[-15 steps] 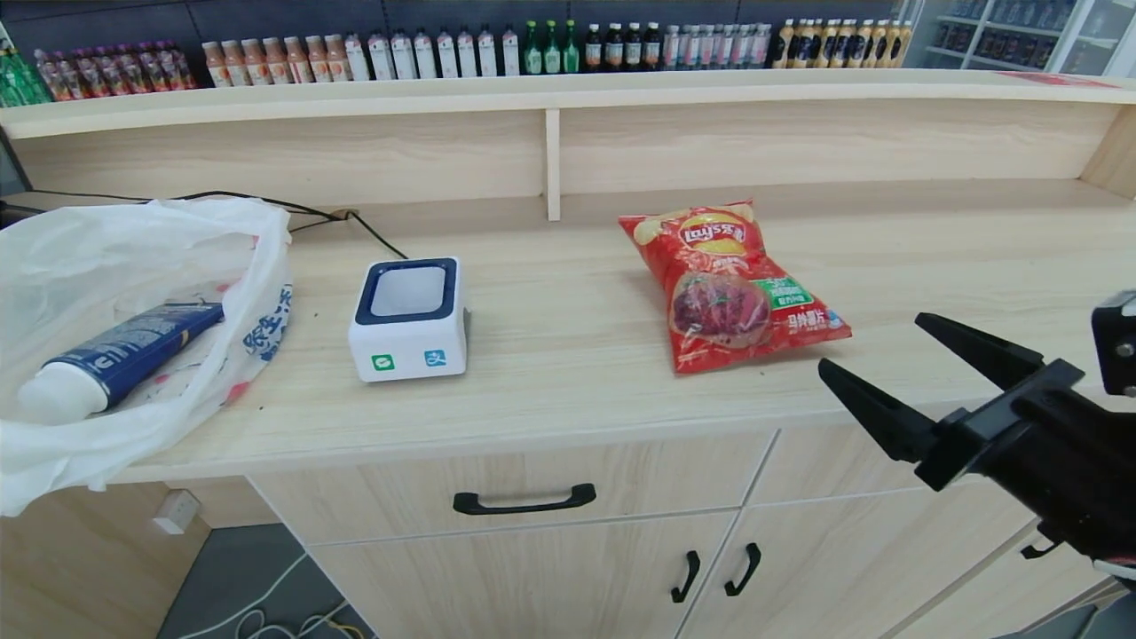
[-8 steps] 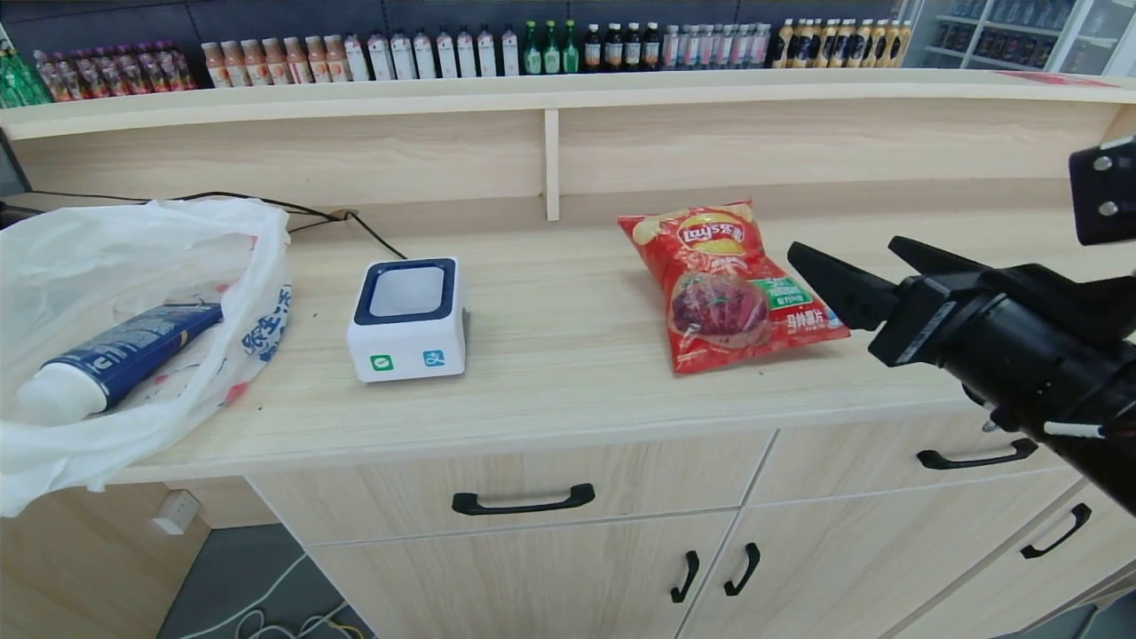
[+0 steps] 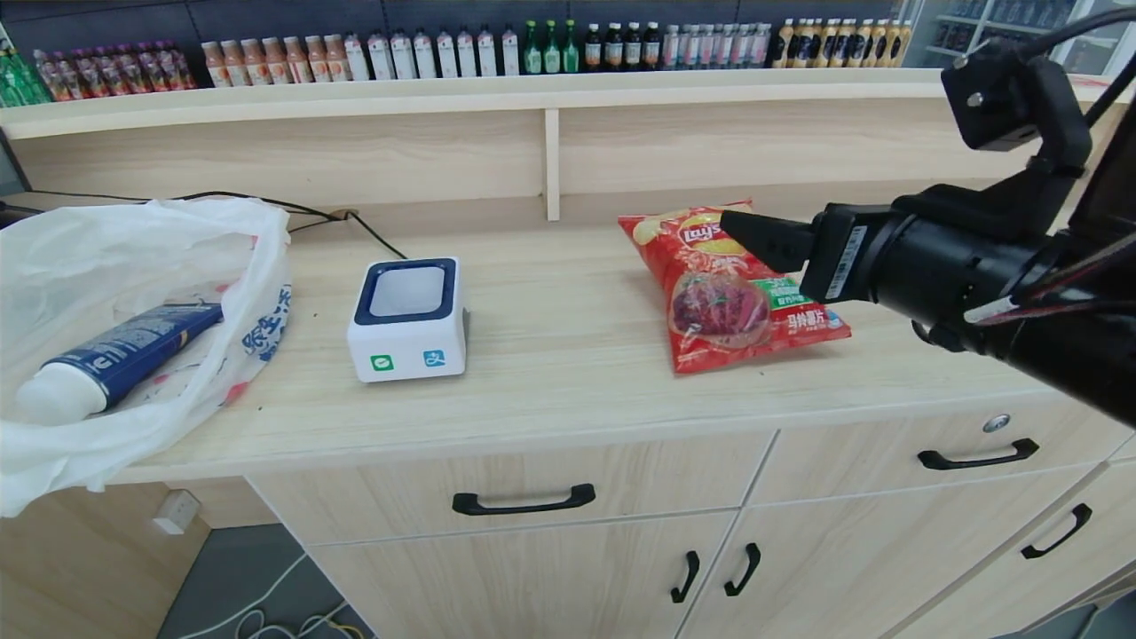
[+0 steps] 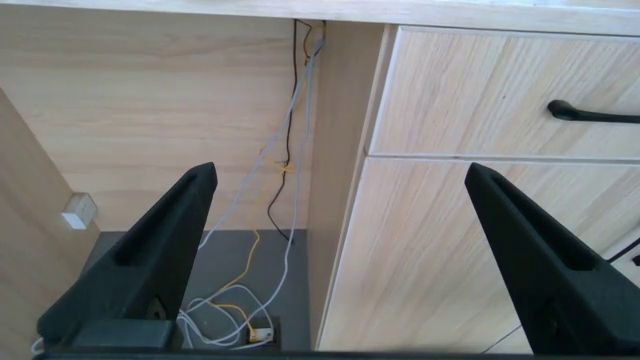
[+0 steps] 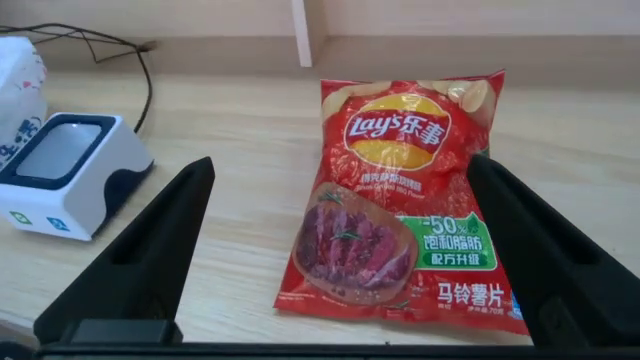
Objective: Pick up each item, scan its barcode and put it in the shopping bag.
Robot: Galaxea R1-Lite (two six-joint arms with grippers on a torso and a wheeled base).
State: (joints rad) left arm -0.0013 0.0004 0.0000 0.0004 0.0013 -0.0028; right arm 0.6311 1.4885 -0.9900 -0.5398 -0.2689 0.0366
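Red chip bag [image 3: 721,306] on counter [image 3: 568,364], right gripper [image 5: 342,163] wide near it, left gripper [image 4: 340,170] wide

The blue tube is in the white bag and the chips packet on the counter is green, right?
No, the chips packet on the counter is red, as the right wrist view shows. The blue tube is in the white bag.

1. Chip bag [image 3: 732,288]: bright red, yellow logo patch, green label.
2. Scanner [image 3: 408,319]: white, navy frame on top.
3. Shopping bag [image 3: 106,240]: see-through white, blue and red print.
4. Tube [image 3: 124,351]: dark blue, white cap.
5. Counter [image 3: 568,355]: pale wood grain.
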